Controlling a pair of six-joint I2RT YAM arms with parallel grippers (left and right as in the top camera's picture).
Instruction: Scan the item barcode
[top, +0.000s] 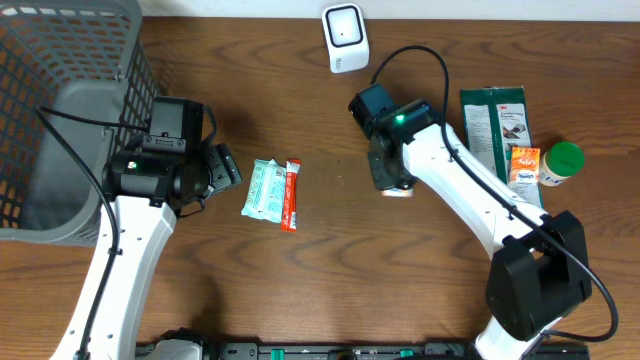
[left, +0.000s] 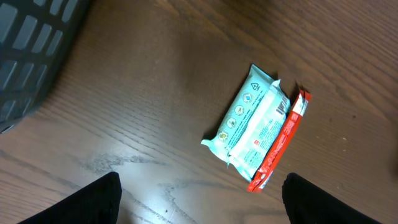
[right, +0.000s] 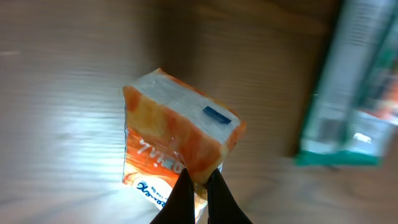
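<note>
The dark brown wood-grain table (top: 330, 260) is smooth, with a soft sheen where light strikes it. Far left of the white smooth-plastic scanner box (top: 344, 37), the grey plastic mesh basket (top: 60, 60) looks matt. Nearer it, the pale teal film-wrapped pack (left: 252, 121) is crinkled and the red stick sachet (left: 281, 142) is shiny. The orange soft pack (right: 180, 134) wears clear glossy film.

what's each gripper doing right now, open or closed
Left gripper: open, holding nothing.
Right gripper: closed on the orange packet.
</note>
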